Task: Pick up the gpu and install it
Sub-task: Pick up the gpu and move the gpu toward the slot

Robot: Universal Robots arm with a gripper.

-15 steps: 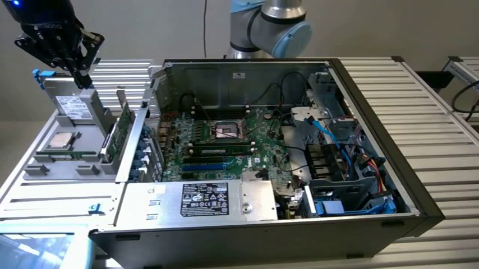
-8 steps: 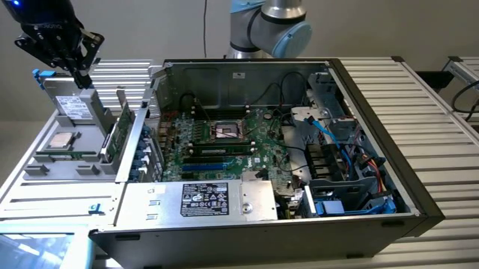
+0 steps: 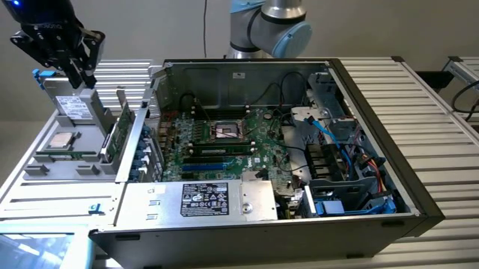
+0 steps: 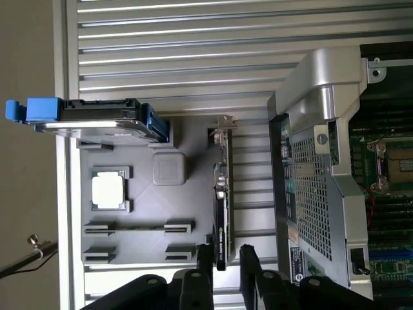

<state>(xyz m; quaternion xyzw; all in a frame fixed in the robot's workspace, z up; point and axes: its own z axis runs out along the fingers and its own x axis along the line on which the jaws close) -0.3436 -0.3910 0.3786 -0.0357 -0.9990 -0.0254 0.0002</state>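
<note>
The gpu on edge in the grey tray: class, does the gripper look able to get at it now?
Probably yes. The gpu stands with its upper edge bare, apart from the hard drive and the computer case, and the open gripper hangs over the tray with nothing between.

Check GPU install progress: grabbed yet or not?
Done: nothing visible yet. In hand: the open end effector hovers above the gpu without gripping it. The card stands on edge in the gray holder. Left: pickup and install, since the gpu sits outside the computer case, away from the motherboard.
</note>
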